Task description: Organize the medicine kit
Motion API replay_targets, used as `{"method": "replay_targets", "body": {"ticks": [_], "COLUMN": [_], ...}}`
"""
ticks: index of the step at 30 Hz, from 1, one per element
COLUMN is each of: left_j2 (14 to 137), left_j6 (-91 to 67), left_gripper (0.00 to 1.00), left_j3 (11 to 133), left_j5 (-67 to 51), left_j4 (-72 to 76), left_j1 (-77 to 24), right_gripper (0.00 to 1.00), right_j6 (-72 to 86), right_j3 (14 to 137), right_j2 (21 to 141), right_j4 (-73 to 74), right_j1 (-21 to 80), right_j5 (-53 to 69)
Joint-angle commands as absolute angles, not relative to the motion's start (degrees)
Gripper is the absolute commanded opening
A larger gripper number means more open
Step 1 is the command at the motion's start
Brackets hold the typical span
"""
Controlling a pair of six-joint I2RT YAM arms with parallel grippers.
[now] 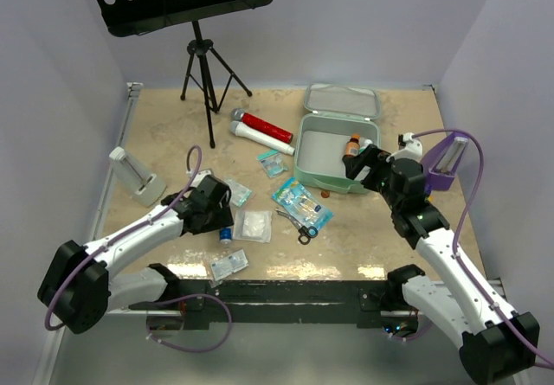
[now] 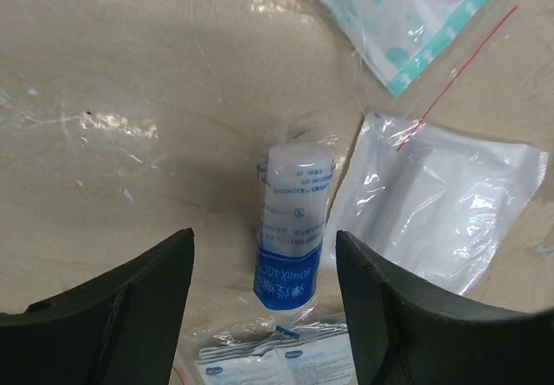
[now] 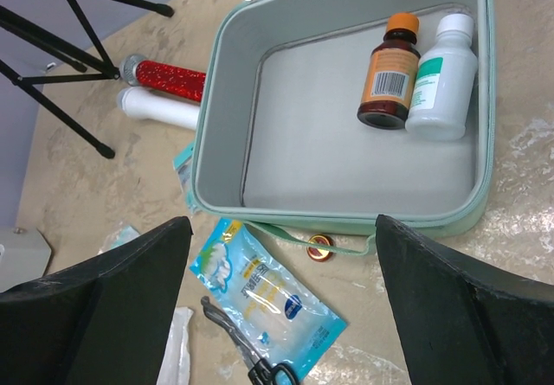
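The mint-green medicine kit (image 1: 313, 176) lies open at centre right, its lid (image 1: 342, 99) flat behind it. In the right wrist view, the kit (image 3: 346, 222) holds an amber bottle with an orange cap (image 3: 389, 73) and a white bottle with a green label (image 3: 441, 78). My right gripper (image 1: 359, 162) is open and empty above the kit's near right side (image 3: 284, 225). My left gripper (image 1: 221, 216) is open, its jaws either side of a wrapped white bandage roll with a blue label (image 2: 294, 229), not touching it.
A blue packet (image 3: 264, 294), scissors (image 3: 247, 350) and a small red tin (image 3: 319, 247) lie in front of the kit. A gauze pack (image 2: 433, 203), sachets (image 1: 228, 266), red and white tubes (image 1: 267, 128), a purple stand (image 1: 446, 164) and a tripod (image 1: 203, 65) surround them.
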State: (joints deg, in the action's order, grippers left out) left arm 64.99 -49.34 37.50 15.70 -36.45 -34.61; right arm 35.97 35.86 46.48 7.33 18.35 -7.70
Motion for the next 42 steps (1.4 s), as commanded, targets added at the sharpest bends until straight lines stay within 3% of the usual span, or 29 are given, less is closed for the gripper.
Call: {"method": "replay_targets", "body": {"ticks": [1, 13, 23, 28, 32, 36, 42], "left_j2": [66.71, 70.05, 57.22, 62.91, 66.45, 63.38, 62.14], "left_j6": [-50.62, -48.08, -42.73, -40.6, -41.22, -43.15, -44.21], "left_gripper": [0.69, 0.47, 0.41, 0.37, 0.6, 0.75, 0.78], "left_j3": [34.98, 31.56, 40.06, 47.44, 50.45, 45.89, 38.68], "left_j5": [10.02, 6.68, 9.93, 8.78, 15.19, 17.93, 13.19], "left_j4": [-30.33, -26.1, -26.3, -25.55, -34.17, -37.61, -35.34], "left_j1": [-34.37, -34.37, -34.54, -34.54, -34.54, -34.37, -34.54], "right_gripper": [0.92, 0.92, 0.92, 0.92, 0.92, 0.92, 0.92], "right_j6": [35.33, 35.51, 35.42, 35.51, 35.42, 35.59, 36.12], "right_j3": [35.24, 34.45, 35.25, 36.03, 36.13, 35.42, 34.63], "right_j2": [46.06, 46.67, 46.93, 47.37, 46.06, 45.7, 46.93], "right_j4": [4.83, 4.31, 4.04, 4.65, 5.53, 4.93, 3.78], "right_j1": [18.46, 18.46, 18.46, 18.46, 18.46, 18.46, 18.46], "right_j5": [-6.5, -6.15, -5.98, -5.89, -6.41, -6.24, -4.84]}}
